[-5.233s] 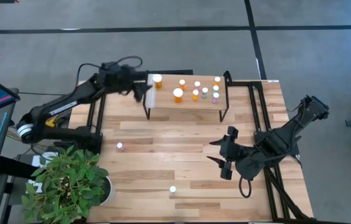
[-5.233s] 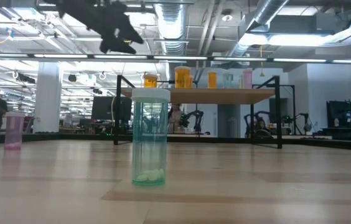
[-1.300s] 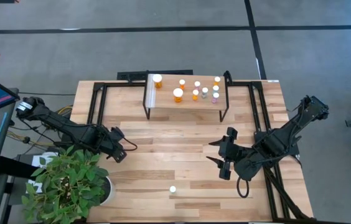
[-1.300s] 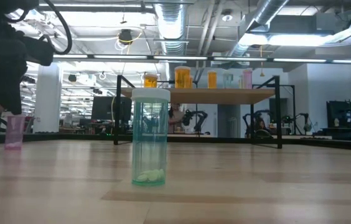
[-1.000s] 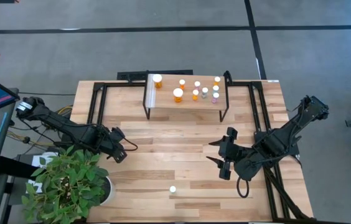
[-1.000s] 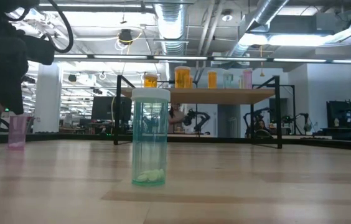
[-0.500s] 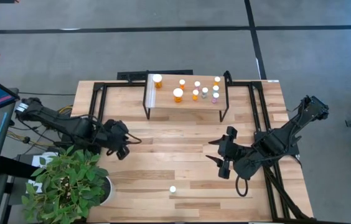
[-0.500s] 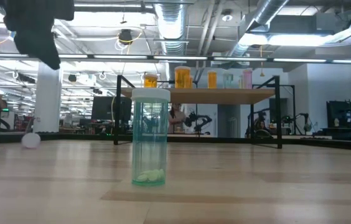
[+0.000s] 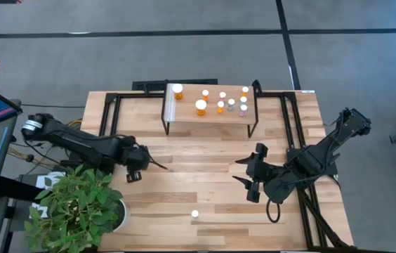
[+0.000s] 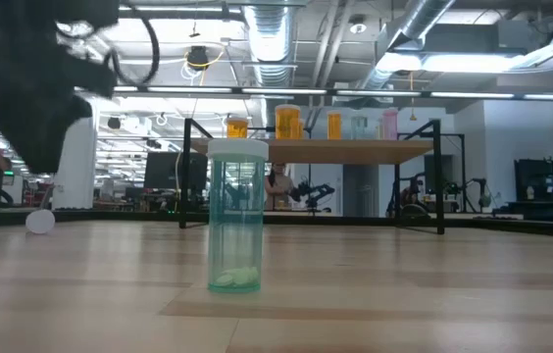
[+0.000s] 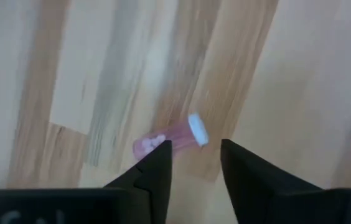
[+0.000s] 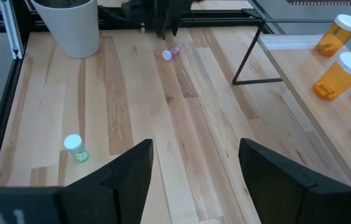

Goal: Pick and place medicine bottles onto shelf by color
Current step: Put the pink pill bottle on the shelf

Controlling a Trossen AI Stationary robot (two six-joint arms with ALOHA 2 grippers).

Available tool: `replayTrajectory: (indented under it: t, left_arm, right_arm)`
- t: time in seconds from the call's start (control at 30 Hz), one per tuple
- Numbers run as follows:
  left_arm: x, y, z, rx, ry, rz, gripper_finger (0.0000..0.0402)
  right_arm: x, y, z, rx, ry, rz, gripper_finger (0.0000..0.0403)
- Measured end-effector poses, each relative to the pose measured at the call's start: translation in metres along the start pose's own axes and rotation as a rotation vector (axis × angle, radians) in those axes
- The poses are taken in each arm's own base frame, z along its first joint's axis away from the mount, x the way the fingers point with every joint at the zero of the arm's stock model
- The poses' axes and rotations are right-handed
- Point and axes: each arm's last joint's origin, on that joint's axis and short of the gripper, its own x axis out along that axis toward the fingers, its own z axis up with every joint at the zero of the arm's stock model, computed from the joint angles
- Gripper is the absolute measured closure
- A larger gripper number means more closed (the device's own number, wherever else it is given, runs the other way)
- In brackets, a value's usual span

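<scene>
A pink bottle point(image 11: 166, 139) lies tipped on its side on the table point(image 9: 205, 190), white cap pointing toward the front of the table, with pills showing through its body. The left gripper point(image 11: 194, 165) hangs just above it, fingers point(image 11: 157, 171) parted on either side and not gripping; the bottle rests free on the wood. From above, that gripper point(image 9: 136, 163) sits at the table's left side, near the plant point(image 9: 78, 204), its arm reaching in from the left edge. In the low view the same arm is a dark shape at the upper left, and a small white cap point(image 10: 40, 221) shows far off on the tabletop below it. A green bottle point(image 10: 236, 216) stands upright near the front edge of the table, well apart from the pink one, with a few pills at its bottom; from overhead only its white cap point(image 9: 194, 213) shows. The shelf point(image 9: 212, 119) stands at the far side of the table on thin black legs, carrying a row of white-capped bottles: orange bottles point(image 9: 201, 107) toward its left and middle, paler ones toward its right end. The right gripper point(image 12: 194, 168) waits on the table's right side, its fingers spread wide and holding nothing, pointed across the wood toward the fallen pink bottle.
</scene>
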Motion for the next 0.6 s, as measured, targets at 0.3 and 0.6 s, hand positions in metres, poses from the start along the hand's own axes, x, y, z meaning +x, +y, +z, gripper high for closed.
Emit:
replayTrajectory:
  t: [0.3,0.6]
  left_arm:
    - [0.05,-0.012,0.01,0.317,0.286,0.102,0.019]
    - [0.073,-0.024,0.02,0.476,0.389,0.211,0.0169]
  right_arm:
    - [0.0,0.0,0.0,0.0,0.0,0.0,0.0143]
    - [0.0,0.0,0.0,0.0,0.0,-0.001,0.0143]
